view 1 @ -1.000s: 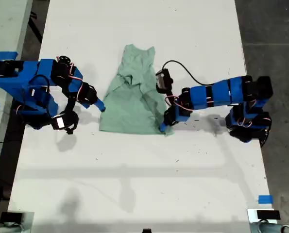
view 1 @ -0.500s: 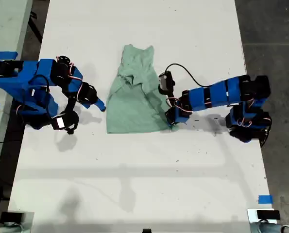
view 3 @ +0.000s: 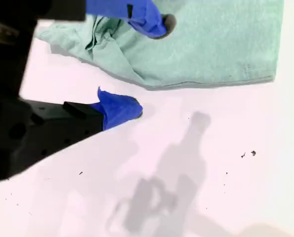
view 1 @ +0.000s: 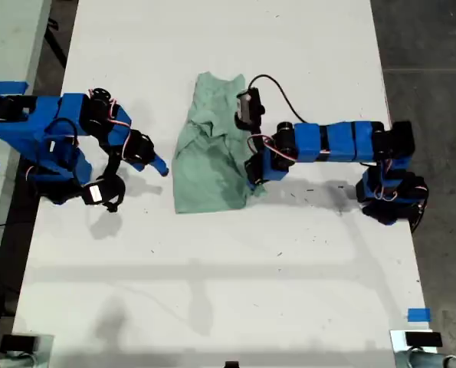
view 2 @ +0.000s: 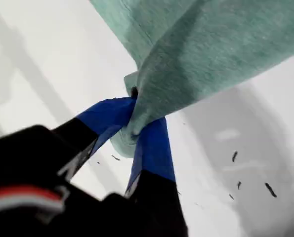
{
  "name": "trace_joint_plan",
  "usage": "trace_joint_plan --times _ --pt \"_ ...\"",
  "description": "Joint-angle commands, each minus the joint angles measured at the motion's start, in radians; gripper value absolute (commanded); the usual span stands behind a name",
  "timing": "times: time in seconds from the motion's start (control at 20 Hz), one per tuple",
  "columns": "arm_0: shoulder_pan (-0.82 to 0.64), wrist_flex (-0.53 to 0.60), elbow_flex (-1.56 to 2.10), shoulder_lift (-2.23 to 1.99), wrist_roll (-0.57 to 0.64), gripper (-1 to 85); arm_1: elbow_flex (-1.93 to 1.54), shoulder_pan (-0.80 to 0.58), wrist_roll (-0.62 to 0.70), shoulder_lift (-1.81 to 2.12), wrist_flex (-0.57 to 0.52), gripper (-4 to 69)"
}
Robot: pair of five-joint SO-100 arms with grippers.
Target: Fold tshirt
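Pinching a corner of the tshirt (view 1: 211,149), my first gripper (view 1: 252,175) sits jaws clamped on cloth at the garment's edge toward the exterior view's right, shirt bunched mid-table (view 1: 212,291) with wide bare white surface below and above it in that view. First wrist view shows what the exterior view can't: fabric lifted and draped over the blue fingertips (view 2: 149,148); second wrist view shows my second gripper (view 3: 144,66) with jaws apart, empty, just beside the shirt's other edge (view 3: 211,84)
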State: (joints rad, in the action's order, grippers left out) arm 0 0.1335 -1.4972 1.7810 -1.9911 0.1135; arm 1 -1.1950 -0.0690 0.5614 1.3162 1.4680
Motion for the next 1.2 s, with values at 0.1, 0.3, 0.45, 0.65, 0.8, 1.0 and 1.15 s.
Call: trace_joint_plan --times 0.1,0.3,0.45,0.65,0.8,1.0,1.15 --pt "0.002 0.017 -0.017 -0.023 -0.002 18.7 0.137 0.012 -0.092 -0.110 -0.130 -1.9" --pt "-0.002 0.023 -0.023 -0.015 0.006 18.5 0.143 -0.008 -0.153 -0.296 -0.284 -1.9" --pt "-0.002 0.025 -0.023 -0.009 0.006 18.5 0.143 -0.021 -0.181 -0.394 -0.353 -2.0" --pt "-0.002 0.026 -0.023 -0.006 0.006 19.0 0.181 -0.029 -0.190 -0.373 -0.242 20.2" --pt "-0.002 0.028 -0.023 -0.006 0.009 18.9 0.308 -0.020 -0.193 -0.261 -0.026 31.1" --pt "-0.005 0.031 -0.023 -0.006 0.012 18.9 0.344 -0.017 -0.172 0.000 0.124 31.8" --pt "-0.003 0.031 -0.032 -0.003 0.012 18.9 0.253 -0.028 -0.147 0.195 0.155 30.7"
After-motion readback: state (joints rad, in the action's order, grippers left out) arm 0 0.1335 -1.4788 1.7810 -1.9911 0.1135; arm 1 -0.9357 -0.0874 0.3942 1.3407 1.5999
